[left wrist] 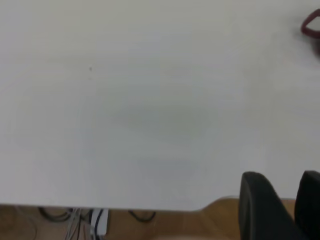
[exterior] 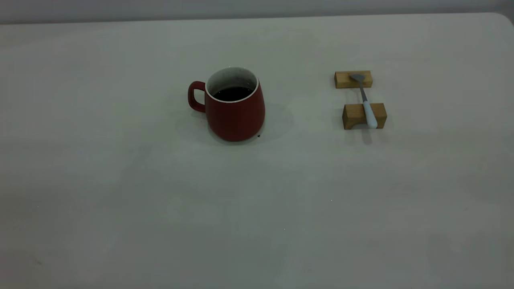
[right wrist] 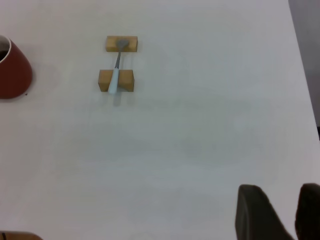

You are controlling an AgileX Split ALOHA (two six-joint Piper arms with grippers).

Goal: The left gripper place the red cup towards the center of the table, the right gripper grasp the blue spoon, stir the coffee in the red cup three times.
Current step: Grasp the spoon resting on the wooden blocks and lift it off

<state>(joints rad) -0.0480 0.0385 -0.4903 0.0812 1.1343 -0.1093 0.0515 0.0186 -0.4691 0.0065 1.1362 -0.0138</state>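
The red cup (exterior: 235,110) stands upright near the middle of the table (exterior: 257,208), handle to the left in the exterior view, with dark coffee (exterior: 233,93) inside. To its right lies the blue spoon (exterior: 366,102), with nothing holding it. Neither arm shows in the exterior view. My left gripper (left wrist: 282,177) hovers at the table's edge, far from the cup's handle (left wrist: 311,27), fingers apart and empty. My right gripper (right wrist: 280,189) hangs over bare table, well away from the spoon (right wrist: 116,70) and cup (right wrist: 12,70), also open and empty.
Two tan wooden blocks (exterior: 353,79) (exterior: 363,116) carry the spoon, bowl on the far one, handle on the near one. A small dark speck (exterior: 258,136) lies by the cup's base. Past the table edge, a wooden floor and cables (left wrist: 95,220) show.
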